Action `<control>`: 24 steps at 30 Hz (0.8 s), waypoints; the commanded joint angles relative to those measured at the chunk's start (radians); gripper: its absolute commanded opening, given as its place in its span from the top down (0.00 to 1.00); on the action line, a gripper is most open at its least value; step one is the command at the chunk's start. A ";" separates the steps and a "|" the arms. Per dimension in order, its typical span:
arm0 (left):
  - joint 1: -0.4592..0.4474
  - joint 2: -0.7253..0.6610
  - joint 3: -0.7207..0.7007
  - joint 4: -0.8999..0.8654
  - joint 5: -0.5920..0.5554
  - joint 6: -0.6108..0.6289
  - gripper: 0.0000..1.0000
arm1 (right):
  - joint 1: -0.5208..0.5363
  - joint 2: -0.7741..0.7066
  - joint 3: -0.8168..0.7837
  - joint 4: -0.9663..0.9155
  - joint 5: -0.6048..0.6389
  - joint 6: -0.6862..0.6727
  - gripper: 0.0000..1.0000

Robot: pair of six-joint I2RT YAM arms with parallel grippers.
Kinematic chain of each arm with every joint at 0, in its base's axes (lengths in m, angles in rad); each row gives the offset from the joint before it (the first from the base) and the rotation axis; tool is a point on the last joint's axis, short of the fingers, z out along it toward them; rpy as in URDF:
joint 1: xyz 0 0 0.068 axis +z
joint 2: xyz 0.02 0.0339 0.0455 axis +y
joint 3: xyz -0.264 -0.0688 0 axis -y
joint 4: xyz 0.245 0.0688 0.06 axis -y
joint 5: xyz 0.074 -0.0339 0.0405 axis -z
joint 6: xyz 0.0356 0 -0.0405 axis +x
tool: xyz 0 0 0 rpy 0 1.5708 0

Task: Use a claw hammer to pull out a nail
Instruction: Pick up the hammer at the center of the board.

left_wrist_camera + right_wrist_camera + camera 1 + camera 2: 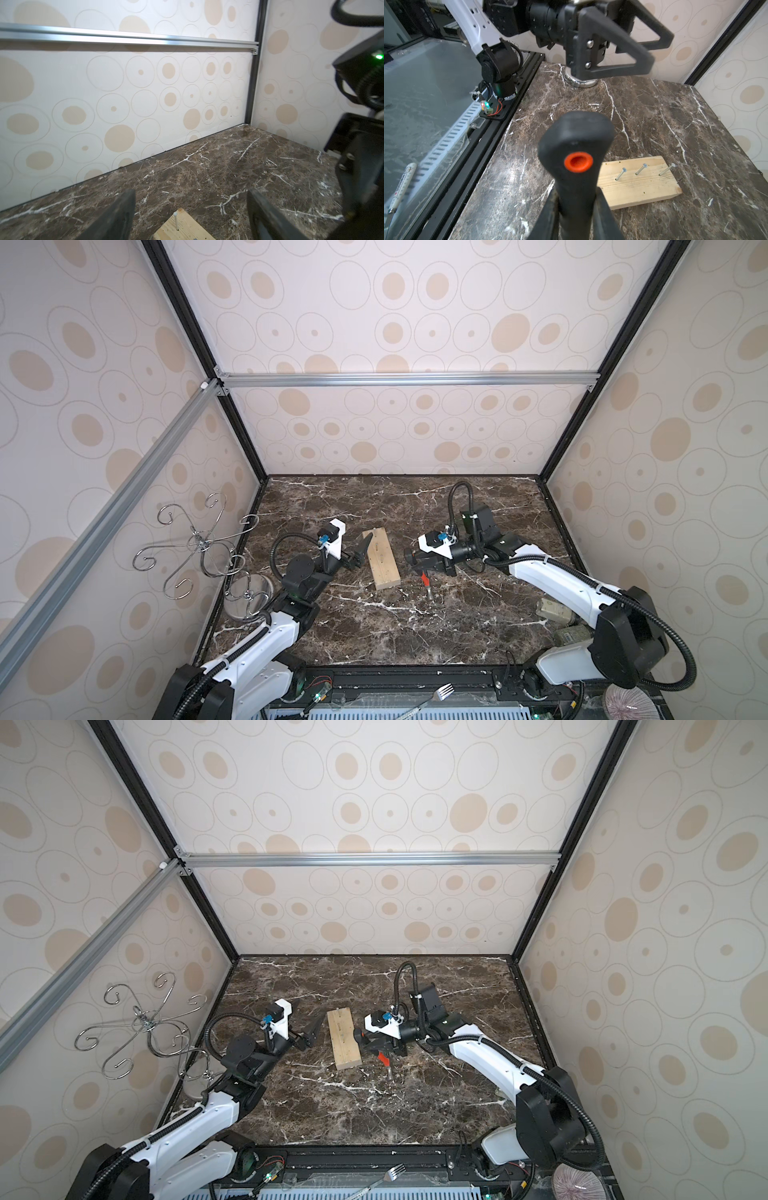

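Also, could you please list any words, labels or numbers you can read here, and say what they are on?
No text here can be read.
White handle: dark and red marks, too blurred to read.
Packets: print too small to read.

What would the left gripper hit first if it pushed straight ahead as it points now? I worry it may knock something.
Nothing close: it points about level and would pass over the wooden block towards the wall. The block's end, with an upright nail, only shows between the open fingers of the left gripper. Beyond it only bare marble and the wall show.
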 commanded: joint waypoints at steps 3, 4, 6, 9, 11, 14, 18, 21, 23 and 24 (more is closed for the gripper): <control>-0.040 -0.071 -0.013 -0.004 0.187 0.148 0.27 | -0.014 -0.021 -0.021 0.199 -0.113 0.125 0.78; -0.050 -0.078 -0.013 -0.023 0.205 0.165 0.28 | -0.016 -0.019 -0.023 0.214 -0.115 0.137 0.78; -0.070 -0.082 -0.008 -0.068 0.234 0.195 0.29 | -0.016 -0.014 -0.023 0.222 -0.118 0.144 0.78; -0.100 -0.075 -0.007 -0.109 0.268 0.230 0.29 | -0.016 -0.004 -0.024 0.236 -0.124 0.160 0.78; -0.115 -0.062 -0.006 -0.127 0.283 0.249 0.29 | -0.016 -0.001 -0.025 0.242 -0.128 0.168 0.78; -0.139 -0.038 -0.002 -0.147 0.302 0.276 0.30 | -0.016 0.002 -0.023 0.246 -0.134 0.179 0.78; -0.175 0.011 0.008 -0.135 0.316 0.302 0.33 | -0.016 0.006 -0.019 0.242 -0.159 0.192 0.78; -0.205 0.064 0.004 -0.075 0.324 0.295 0.34 | -0.016 0.006 -0.022 0.256 -0.173 0.210 0.78; -0.232 0.105 0.007 -0.035 0.324 0.298 0.35 | -0.016 0.004 -0.028 0.274 -0.182 0.227 0.77; -0.244 0.123 0.010 -0.023 0.323 0.302 0.35 | -0.015 0.004 -0.032 0.285 -0.186 0.235 0.77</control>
